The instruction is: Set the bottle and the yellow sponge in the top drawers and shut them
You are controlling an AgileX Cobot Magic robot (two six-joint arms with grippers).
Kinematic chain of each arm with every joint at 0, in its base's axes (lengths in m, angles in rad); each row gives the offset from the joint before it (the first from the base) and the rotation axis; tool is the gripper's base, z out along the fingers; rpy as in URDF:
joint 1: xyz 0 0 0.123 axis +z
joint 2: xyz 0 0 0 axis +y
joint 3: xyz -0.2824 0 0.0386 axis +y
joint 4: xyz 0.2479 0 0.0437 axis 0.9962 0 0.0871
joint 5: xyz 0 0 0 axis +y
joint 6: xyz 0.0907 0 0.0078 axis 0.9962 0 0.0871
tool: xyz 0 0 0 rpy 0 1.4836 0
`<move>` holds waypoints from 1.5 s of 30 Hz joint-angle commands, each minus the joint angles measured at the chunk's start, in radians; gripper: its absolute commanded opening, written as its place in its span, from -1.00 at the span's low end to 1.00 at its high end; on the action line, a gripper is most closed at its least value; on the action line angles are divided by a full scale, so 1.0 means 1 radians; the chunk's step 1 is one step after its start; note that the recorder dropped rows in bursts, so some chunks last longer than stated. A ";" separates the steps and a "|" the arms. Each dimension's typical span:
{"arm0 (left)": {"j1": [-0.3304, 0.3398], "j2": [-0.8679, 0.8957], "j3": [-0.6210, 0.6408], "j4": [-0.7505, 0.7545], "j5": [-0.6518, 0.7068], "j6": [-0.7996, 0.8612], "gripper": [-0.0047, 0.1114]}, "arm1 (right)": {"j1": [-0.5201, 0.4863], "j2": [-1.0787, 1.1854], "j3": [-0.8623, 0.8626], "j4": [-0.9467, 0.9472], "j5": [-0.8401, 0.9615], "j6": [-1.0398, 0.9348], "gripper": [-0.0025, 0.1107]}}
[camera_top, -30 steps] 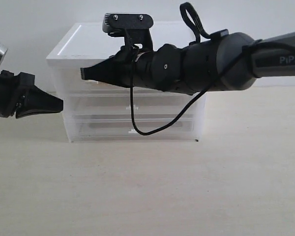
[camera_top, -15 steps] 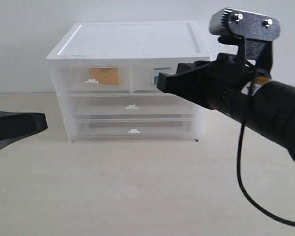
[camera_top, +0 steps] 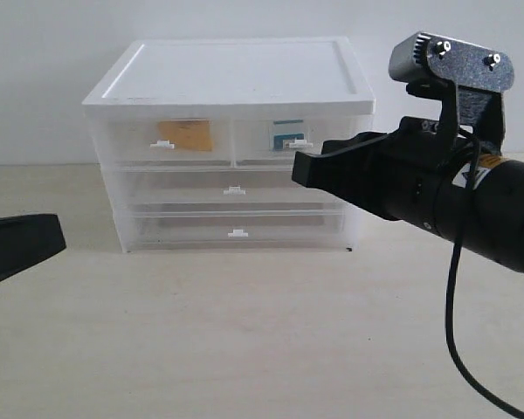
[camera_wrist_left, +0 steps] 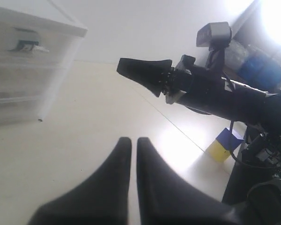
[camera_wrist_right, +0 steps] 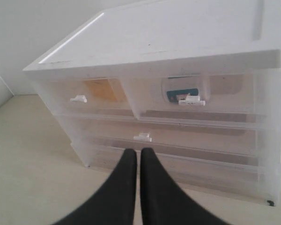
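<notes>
Bottle (camera_top: 287,136) in the right-hand of the top drawers (camera_top: 255,147), centre of frame; yellow sponge (camera_top: 185,135) in the left-hand one. I see both drawers pushed flush into the white cabinet (camera_top: 236,74) on the worktop (camera_top: 244,332). My right claw (camera_top: 299,168), mid-right, is pressed together, empty, short of the cabinet front. My left claw (camera_top: 59,234), lower left, is likewise pressed together.

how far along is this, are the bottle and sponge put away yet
Looks done. The wedge-shaped yellow sponge shows through the left translucent top drawer, the small white teal-labelled bottle through the right top drawer, and both fronts sit flush with the white plastic cabinet. Nothing is in hand: the left fingers and right fingers are pressed together, empty, clear of the drawers. Nothing visible is left.
</notes>
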 commanded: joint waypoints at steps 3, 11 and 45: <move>0.001 -0.067 0.008 -0.044 -0.039 0.208 -0.85 | 0.000 -0.009 0.004 0.000 -0.001 0.001 -0.96; 0.001 -0.514 0.097 -0.044 -0.252 0.229 -0.85 | 0.000 -0.009 0.004 0.000 -0.001 0.001 -0.96; 0.001 -0.853 0.346 -0.044 -0.867 0.154 -0.85 | 0.000 -0.009 0.004 0.000 -0.001 0.001 -0.96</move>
